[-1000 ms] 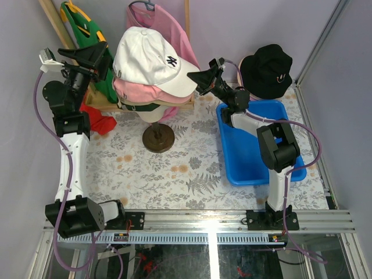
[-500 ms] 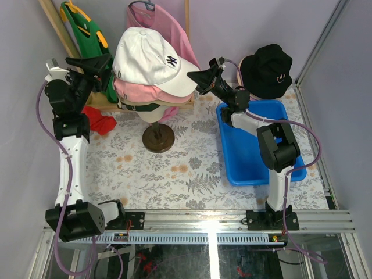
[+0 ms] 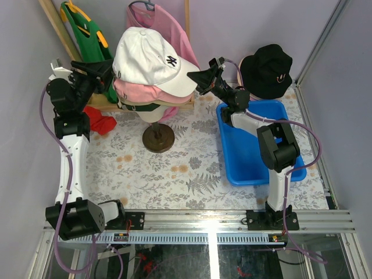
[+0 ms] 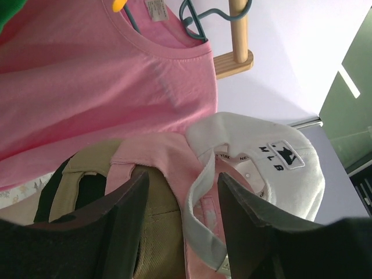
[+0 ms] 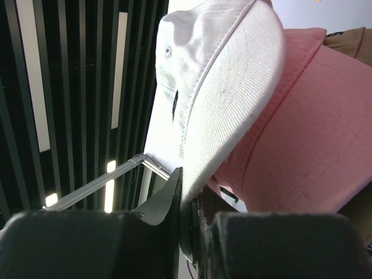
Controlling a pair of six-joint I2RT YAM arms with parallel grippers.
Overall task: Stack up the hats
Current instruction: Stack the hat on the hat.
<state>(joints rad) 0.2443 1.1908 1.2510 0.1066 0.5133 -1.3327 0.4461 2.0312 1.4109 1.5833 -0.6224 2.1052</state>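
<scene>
Top view: at upper centre the white fabric baseball cap (image 3: 148, 58) tops a pink fabric baseball cap (image 3: 136, 90). The right gripper (image 3: 196, 77) meets its brim, and the left gripper (image 3: 109, 72) sits at the left side of the stack.

Left wrist: the jaws are half apart, straddling both caps' rear straps; contact is unclear.

Right wrist: the jaws are pinched tight on the white brim.

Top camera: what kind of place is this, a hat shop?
Probably a robot test booth, not a shop: plain purple walls box in a small table, two robot arms are bolted to its metal rail, and baseball caps pile on a mannequin head.
</scene>
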